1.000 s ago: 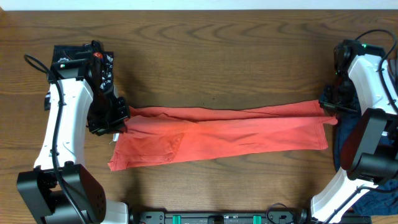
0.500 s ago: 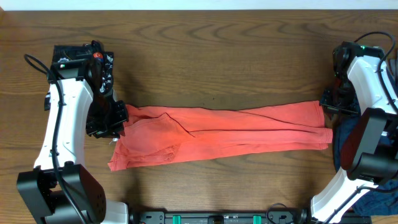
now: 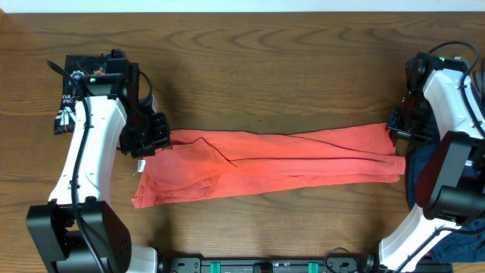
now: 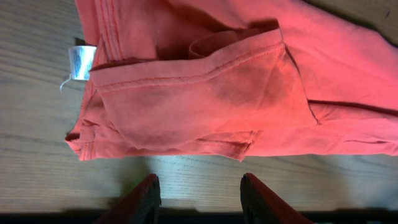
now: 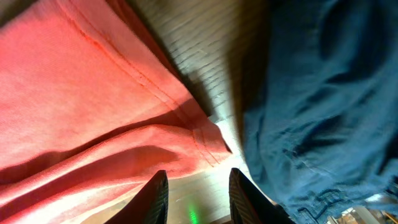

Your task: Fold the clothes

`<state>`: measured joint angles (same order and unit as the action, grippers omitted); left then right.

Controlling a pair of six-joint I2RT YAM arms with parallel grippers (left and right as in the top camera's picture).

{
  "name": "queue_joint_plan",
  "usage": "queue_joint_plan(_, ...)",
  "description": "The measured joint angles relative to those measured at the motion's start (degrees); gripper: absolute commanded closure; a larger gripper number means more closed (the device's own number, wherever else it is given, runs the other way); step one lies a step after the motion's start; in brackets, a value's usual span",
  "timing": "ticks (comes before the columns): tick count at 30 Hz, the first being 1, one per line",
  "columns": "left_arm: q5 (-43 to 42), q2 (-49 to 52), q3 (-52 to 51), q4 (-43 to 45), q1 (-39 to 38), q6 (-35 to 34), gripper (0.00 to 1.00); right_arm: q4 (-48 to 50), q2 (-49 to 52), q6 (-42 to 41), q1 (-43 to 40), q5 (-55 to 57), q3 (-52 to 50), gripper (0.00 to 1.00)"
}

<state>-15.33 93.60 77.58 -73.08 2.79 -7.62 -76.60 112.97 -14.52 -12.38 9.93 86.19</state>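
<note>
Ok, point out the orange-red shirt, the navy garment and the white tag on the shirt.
orange-red shirt (image 3: 303, 161): overhead view, middle of the folded body.
navy garment (image 5: 323, 93): right wrist view, on its wrinkled cloth.
white tag (image 4: 81, 62): left wrist view, centre of the tag.

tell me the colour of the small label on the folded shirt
White small label on the orange-red shirt; left wrist view shows it best.

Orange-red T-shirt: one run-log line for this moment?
orange-red soft T-shirt: folded lengthwise, flat on brown wooden table | left gripper: open, empty | right gripper: open, empty
</note>
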Motion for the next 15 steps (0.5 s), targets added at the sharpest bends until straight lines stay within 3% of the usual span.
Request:
queue_joint_plan(5, 0.02, 0.00, -0.26, 0.07, 0.00, 0.00, 0.56, 5.25, 0.00, 1.95, -3.54, -1.36, -4.87, 0.68)
queue_joint_plan(9, 0.02, 0.00, -0.28, 0.11, 0.00, 0.00, 0.56, 11.61, 0.00, 4.63, -7.13, -4.02, -9.94, 0.59)
queue_joint_plan(11, 0.02, 0.00, -0.31, 0.09, 0.00, 0.00, 0.56, 14.75, 0.00, 5.75, -7.98, -5.62, -12.07, 0.51)
queue_joint_plan(14, 0.02, 0.00, -0.31, 0.11, 0.00, 0.00, 0.56, 17.75, -0.22, 8.72, -8.13, -9.25, -14.38, 0.29)
queue_joint_plan(15, 0.02, 0.00, -0.31, 0.11, 0.00, 0.00, 0.56, 18.84, -0.55, 9.86, -8.13, -10.86, -14.99, 0.26)
